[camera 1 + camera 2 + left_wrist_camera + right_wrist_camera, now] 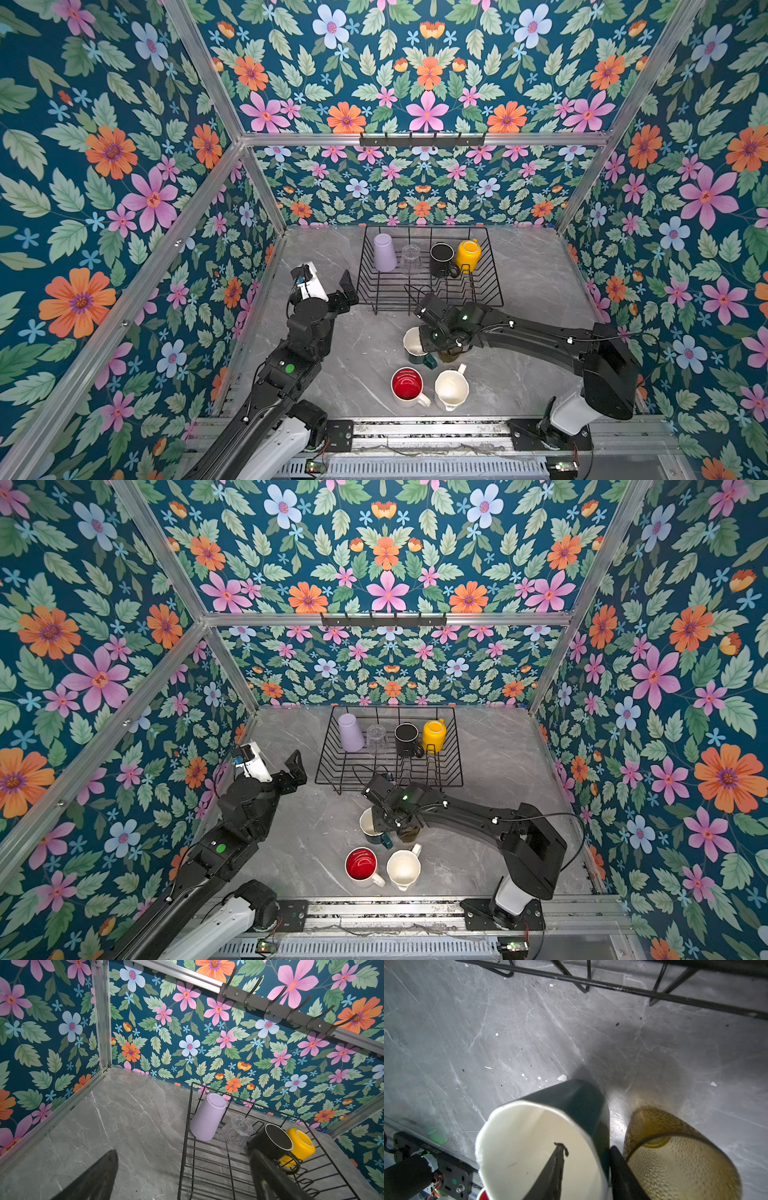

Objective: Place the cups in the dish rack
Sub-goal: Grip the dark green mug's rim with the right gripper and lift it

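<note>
Grey marble-look tabletop (532, 291) is boxed in by loud floral wallpaper (424, 83), fwiw. Dish rack (368, 266) is parked at the back wall, and four cups are already racked along its far row. Lilac tumbler (384, 252) and clear glass (411, 255) are set upside down, while black mug (442, 259) and yellow mug (468, 254) are tilted.

Dark green mug (577, 1101) is stood just in front of the rack. Its wall is straddled by the right gripper (586, 1149), with one finger inside and one outside beside the olive glass (675, 1157). The jaws are parted, and a gap is seen inside.

In both top views that glass is mostly hidden under the wrist. Red-inside mug (407, 384) and white mug (451, 388) are stood upright near the front edge. Left gripper (185, 1155) is held wide apart, empty, by the rack's left side. Bare table is seen either side of the rack.
</note>
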